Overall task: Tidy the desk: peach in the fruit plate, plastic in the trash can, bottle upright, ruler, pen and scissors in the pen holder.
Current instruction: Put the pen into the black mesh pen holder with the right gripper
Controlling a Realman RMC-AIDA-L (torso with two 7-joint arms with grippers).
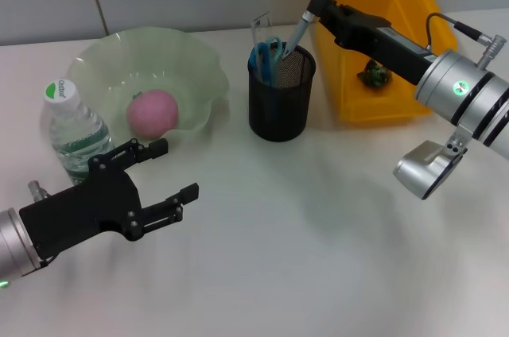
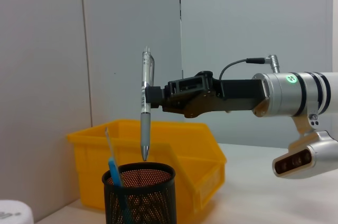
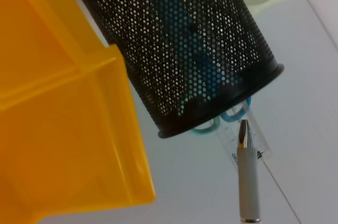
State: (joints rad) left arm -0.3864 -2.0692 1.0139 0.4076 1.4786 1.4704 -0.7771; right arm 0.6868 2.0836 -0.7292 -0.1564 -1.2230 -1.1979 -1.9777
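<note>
A pink peach [image 1: 153, 112] lies in the green wavy fruit plate [image 1: 195, 67]. The water bottle [image 1: 71, 126] stands upright beside the plate. Blue scissors [image 1: 266, 57] and a clear ruler [image 1: 260, 31] stick out of the black mesh pen holder [image 1: 281, 98]. My right gripper [image 1: 314, 5] is shut on the pen [image 1: 300, 33], held nearly upright. In the left wrist view the pen [image 2: 145, 113] has its tip just above the rim of the pen holder [image 2: 140, 197]. A green bit of plastic [image 1: 374, 75] lies in the yellow trash can [image 1: 413, 3]. My left gripper [image 1: 175, 168] hovers open near the bottle.
The trash can stands right beside the pen holder, behind my right arm. The fruit plate sits close on the holder's other side. Bare white tabletop [image 1: 318, 257] stretches across the front.
</note>
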